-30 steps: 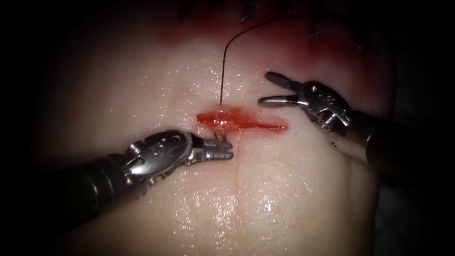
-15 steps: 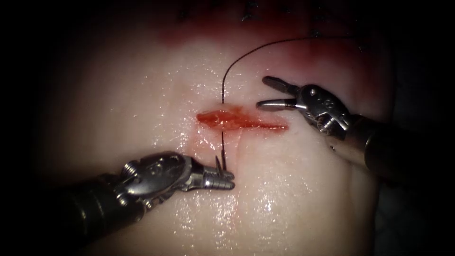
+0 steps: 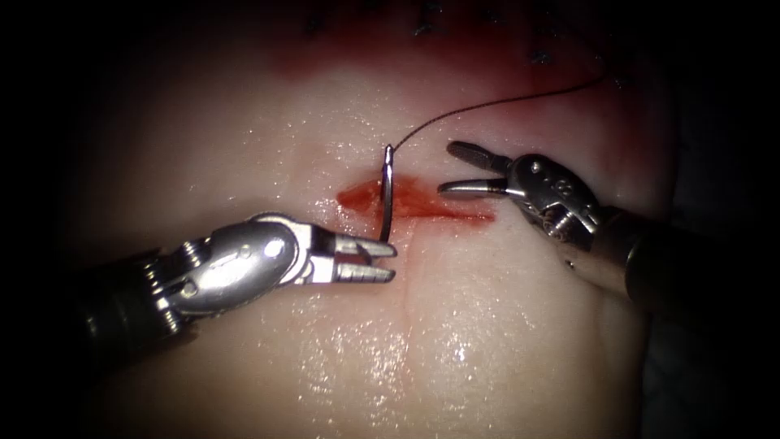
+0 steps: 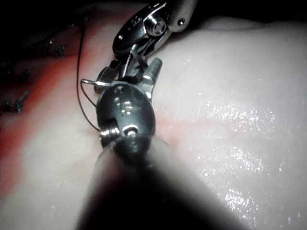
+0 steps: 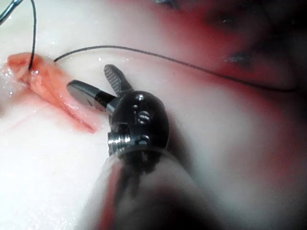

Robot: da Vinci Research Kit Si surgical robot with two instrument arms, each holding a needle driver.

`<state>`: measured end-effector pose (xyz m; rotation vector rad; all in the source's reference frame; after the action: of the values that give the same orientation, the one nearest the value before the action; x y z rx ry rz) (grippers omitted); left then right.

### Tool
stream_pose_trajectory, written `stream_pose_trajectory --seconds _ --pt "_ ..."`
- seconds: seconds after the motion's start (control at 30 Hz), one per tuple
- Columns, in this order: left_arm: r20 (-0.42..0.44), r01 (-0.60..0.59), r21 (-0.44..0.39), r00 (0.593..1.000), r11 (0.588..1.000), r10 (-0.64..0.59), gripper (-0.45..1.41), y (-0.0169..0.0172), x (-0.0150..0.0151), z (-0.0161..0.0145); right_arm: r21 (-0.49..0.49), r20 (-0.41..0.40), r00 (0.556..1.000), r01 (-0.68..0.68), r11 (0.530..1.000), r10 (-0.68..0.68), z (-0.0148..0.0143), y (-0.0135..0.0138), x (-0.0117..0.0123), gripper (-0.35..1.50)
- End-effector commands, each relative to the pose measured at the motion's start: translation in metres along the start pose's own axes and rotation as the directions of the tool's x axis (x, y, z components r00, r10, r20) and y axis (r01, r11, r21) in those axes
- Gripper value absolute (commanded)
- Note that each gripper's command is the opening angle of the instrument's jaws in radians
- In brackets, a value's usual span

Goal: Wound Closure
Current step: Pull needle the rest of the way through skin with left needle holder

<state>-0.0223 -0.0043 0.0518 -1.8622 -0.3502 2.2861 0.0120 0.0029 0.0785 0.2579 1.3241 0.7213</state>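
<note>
The left gripper (image 3: 382,262) lay on the tissue (image 3: 455,325) just below the cut (image 3: 439,213), its two jaws slightly spread with the needle held between them. The needle (image 3: 387,195) stood up from its jaws: the lower end was gripped between them, and the curve rose away from the gripper across the cut to the far side, where the thread (image 3: 487,104) joined its top end. In the right wrist view the dark curve going into the cut was the thread, and the needle was out of the tissue. The right gripper (image 3: 448,168) hovered to the right of the needle's top end, jaws wide apart and empty, with the thread running off above and past it. The needle looked thin, stiff and smooth, likely to twist or slip in wet jaws, so a firm hold on the body of the curve, clear of both the point and the thread end, looked safest. The thread looked light and limp and the tissue soft and slick, so hard pulling risked tearing the edges.
</note>
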Motion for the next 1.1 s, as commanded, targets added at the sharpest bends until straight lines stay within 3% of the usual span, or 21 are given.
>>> stream_pose_trajectory --seconds 0.03,0.2,0.53,0.6,0.7,0.8,0.87,0.93,1.07,1.1 --pt "-0.002 -0.004 0.002 1.0 1.0 0.004 -0.35 -0.0005 -0.0002 0.0006 0.002 0.001 1.0 0.002 1.0 -0.002 0.0008 0.0003 -0.0003 0.37" --pt "-0.01 -0.104 0.058 0.994 0.993 0.105 -0.35 -0.003 0.0028 0.0003 0.007 0.006 1.0 0.004 1.0 -0.004 0.0007 0.0003 -0.0004 0.3" --pt "0.003 -0.185 0.142 0.982 0.972 0.187 -0.35 -0.0058 0.0043 0.0002 0.012 0.021 1.0 0.005 1.0 -0.005 0.0006 0.0001 -0.0004 0.3" --pt "0.013 -0.199 0.146 0.98 0.969 0.199 -0.35 -0.0056 0.0041 0.0003 0.013 0.022 1.0 -0.02 1.0 0.02 0.0006 0.0 -0.0003 0.42" --pt "0.061 -0.247 0.169 0.969 0.954 0.24 -0.35 -0.0036 0.002 0.0012 0.02 0.03 0.994 -0.103 0.994 0.103 0.0 -0.0003 0.0005 0.61" --pt "0.095 -0.278 0.18 0.96 0.944 0.265 -0.35 -0.0025 -0.0002 0.0022 0.023 0.037 0.979 -0.201 0.979 0.2 -0.0004 -0.0007 0.0016 0.62" --pt "0.136 -0.327 0.166 0.942 0.931 0.306 -0.35 -0.0018 -0.0025 0.0032 0.025 0.037 0.964 -0.265 0.964 0.264 -0.0008 -0.0013 0.0029 0.91" --pt "0.174 -0.374 0.171 0.922 0.912 0.345 -0.35 -0.0015 -0.0045 0.0041 0.034 0.034 0.944 -0.33 0.944 0.328 -0.0011 -0.0021 0.0043 1.08" --pt "0.22 -0.448 0.176 0.886 0.877 0.408 -0.35 -0.0013 -0.0063 0.0054 0.062 0.036 0.897 -0.442 0.895 0.441 -0.0011 -0.0033 0.0053 1.13" --pt "0.241 -0.487 0.173 0.864 0.856 0.442 -0.35 -0.0013 -0.0066 0.006 0.07 0.044 0.868 -0.497 0.865 0.495 -0.001 -0.004 0.0055 1.13"
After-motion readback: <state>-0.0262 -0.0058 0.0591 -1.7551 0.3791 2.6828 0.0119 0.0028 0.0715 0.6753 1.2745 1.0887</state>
